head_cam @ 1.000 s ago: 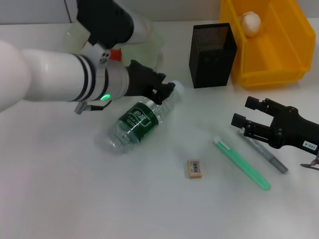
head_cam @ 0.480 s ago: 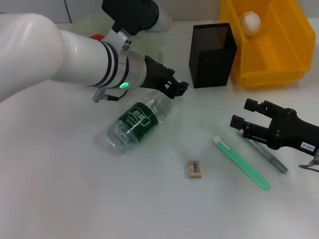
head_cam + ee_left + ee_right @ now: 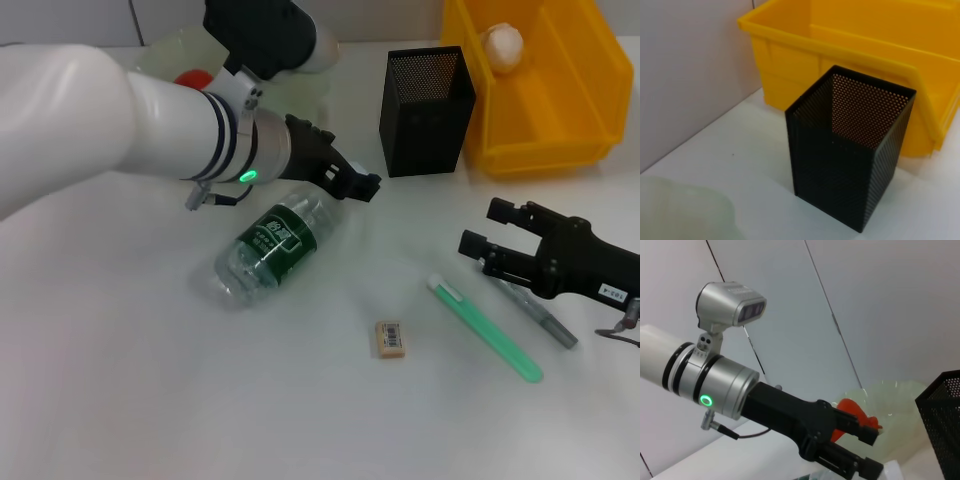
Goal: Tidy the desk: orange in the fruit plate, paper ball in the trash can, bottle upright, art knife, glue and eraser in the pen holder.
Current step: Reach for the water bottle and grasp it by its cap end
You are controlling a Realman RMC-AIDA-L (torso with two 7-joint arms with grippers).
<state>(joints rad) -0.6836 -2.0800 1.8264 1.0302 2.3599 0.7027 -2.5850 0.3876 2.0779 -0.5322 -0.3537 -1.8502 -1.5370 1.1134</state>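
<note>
On the white table (image 3: 120, 400), nearest the lower edge of the head view, lies one beige eraser (image 3: 390, 338) with a barcode print, unreadable, alone with open room all round it. Just right of it lie one green art knife (image 3: 485, 328) and one grey glue pen (image 3: 540, 318), both slanting toward the lower right. The right pincer (image 3: 478, 228), at centre right, hovers over the glue pen's upper end, its black fingers spread and holding nothing. At centre, one clear bottle (image 3: 268, 250) lies on its side; its dark-green label bears white writing too small to read. The left pincer (image 3: 362, 184) hangs just above the bottle's cap end, released, gripping nothing. Farther back stands one black mesh pen holder (image 3: 427, 98), just beside one yellow trash can (image 3: 545, 90) at the upper right edge, with one white paper ball (image 3: 502, 45) inside. At upper left, one pale-green fruit plate (image 3: 175, 50) holds one orange (image 3: 192, 78), mostly hidden behind the left arm.
</note>
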